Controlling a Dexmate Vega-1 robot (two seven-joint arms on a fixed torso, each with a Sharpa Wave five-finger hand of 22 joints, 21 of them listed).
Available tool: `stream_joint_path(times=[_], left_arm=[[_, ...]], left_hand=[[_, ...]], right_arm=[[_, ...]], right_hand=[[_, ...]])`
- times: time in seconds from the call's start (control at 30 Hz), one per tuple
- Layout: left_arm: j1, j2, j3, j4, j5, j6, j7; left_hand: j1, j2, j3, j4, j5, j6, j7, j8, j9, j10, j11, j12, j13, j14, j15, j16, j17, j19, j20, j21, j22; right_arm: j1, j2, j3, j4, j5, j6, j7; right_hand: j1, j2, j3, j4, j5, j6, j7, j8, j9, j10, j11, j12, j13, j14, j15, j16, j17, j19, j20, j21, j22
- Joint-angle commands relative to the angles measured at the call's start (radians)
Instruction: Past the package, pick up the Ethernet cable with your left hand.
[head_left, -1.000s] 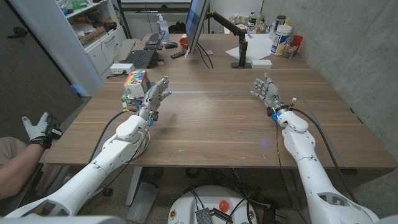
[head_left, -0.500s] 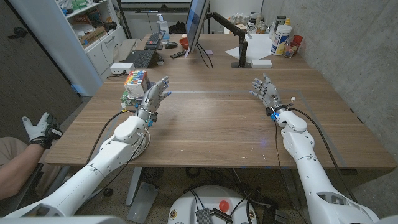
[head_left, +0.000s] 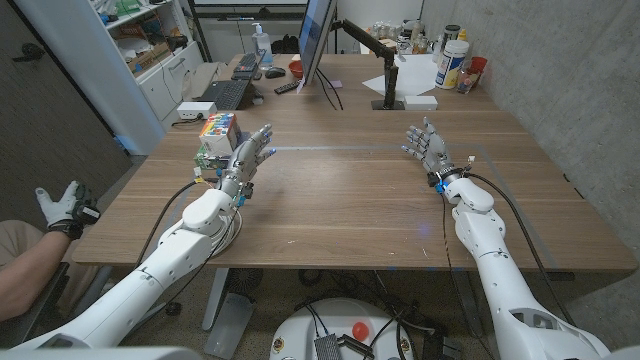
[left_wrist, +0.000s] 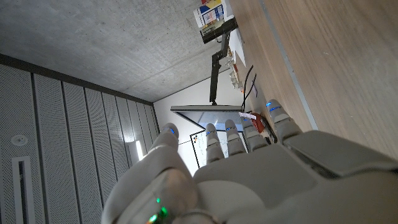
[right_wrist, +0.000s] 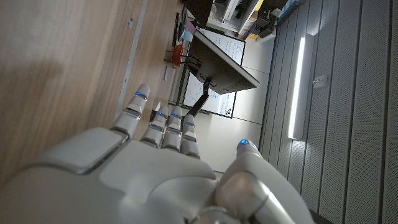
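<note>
A colourful package (head_left: 218, 129) stands near the table's left edge. My left hand (head_left: 248, 156) is just right of it, fingers spread and holding nothing; the left wrist view shows the same hand (left_wrist: 236, 177) with fingers extended over the wood. Past the package lie a white box (head_left: 196, 108) and a thin dark lead (head_left: 186, 121); I cannot tell whether that lead is the Ethernet cable. My right hand (head_left: 427, 148) is held over the right half of the table, fingers apart and empty, as the right wrist view also shows of this hand (right_wrist: 161, 168).
A monitor (head_left: 315, 40) stands at the back middle, with a keyboard (head_left: 228, 93) and a remote (head_left: 286, 88) to its left. A black stand (head_left: 389, 82) and bottles (head_left: 452, 58) are at the back right. A person's gloved hand (head_left: 62, 208) is off the table's left side.
</note>
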Motion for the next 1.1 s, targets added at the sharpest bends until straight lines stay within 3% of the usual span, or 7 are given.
stream_joint_path(times=[0.03,0.43,0.6,1.1], left_arm=[[0.037,0.028,-0.012,-0.051,0.007,0.0,0.01],[0.082,0.065,-0.033,-0.107,0.014,0.007,0.024],[0.098,0.072,-0.039,-0.114,0.007,-0.007,0.012],[0.176,0.132,-0.065,-0.18,0.042,-0.013,0.023]], left_hand=[[0.001,-0.003,0.007,0.001,0.005,0.001,0.0,0.004,0.003,0.005,0.001,0.005,0.002,-0.005,0.002,0.006,0.002,-0.009,0.002,0.006,0.002],[0.001,-0.004,0.009,-0.001,0.006,0.001,0.007,0.004,0.003,0.006,0.008,0.006,0.001,-0.011,0.0,0.005,0.001,-0.011,-0.002,0.006,0.001],[0.004,-0.002,0.011,-0.003,0.006,0.003,0.011,0.005,0.003,0.007,0.014,0.006,0.0,-0.013,-0.002,0.004,0.001,-0.021,-0.03,0.003,-0.001],[0.007,-0.001,0.015,-0.006,0.006,0.007,0.013,0.006,0.003,0.007,0.012,0.006,-0.002,-0.024,-0.004,0.002,0.0,-0.023,-0.031,0.003,-0.003]], right_arm=[[-0.001,-0.005,-0.006,-0.002,-0.005,0.0,0.0],[0.002,-0.008,-0.009,0.003,-0.01,0.002,-0.003],[0.002,-0.009,-0.01,0.003,-0.011,0.001,-0.003],[0.002,-0.011,-0.014,0.003,-0.016,0.006,-0.008]], right_hand=[[-0.002,-0.003,-0.002,-0.001,0.004,-0.011,0.001,-0.001,0.005,-0.004,0.001,0.002,0.002,-0.004,0.01,0.005,0.002,0.002,0.002,0.0,0.006],[-0.002,-0.004,-0.002,-0.001,0.004,-0.018,0.003,-0.003,0.005,-0.009,0.003,0.001,0.002,-0.009,0.012,0.005,0.002,-0.002,0.002,-0.005,0.006],[-0.002,-0.004,-0.003,-0.001,0.004,-0.019,0.004,-0.002,0.005,-0.01,0.005,0.001,0.002,-0.011,0.011,0.004,0.002,-0.002,0.001,-0.006,0.006],[-0.002,-0.004,-0.003,-0.002,0.004,-0.021,0.006,-0.001,0.005,-0.013,0.004,0.002,0.002,-0.015,0.012,0.004,0.002,-0.003,0.0,-0.01,0.006]])
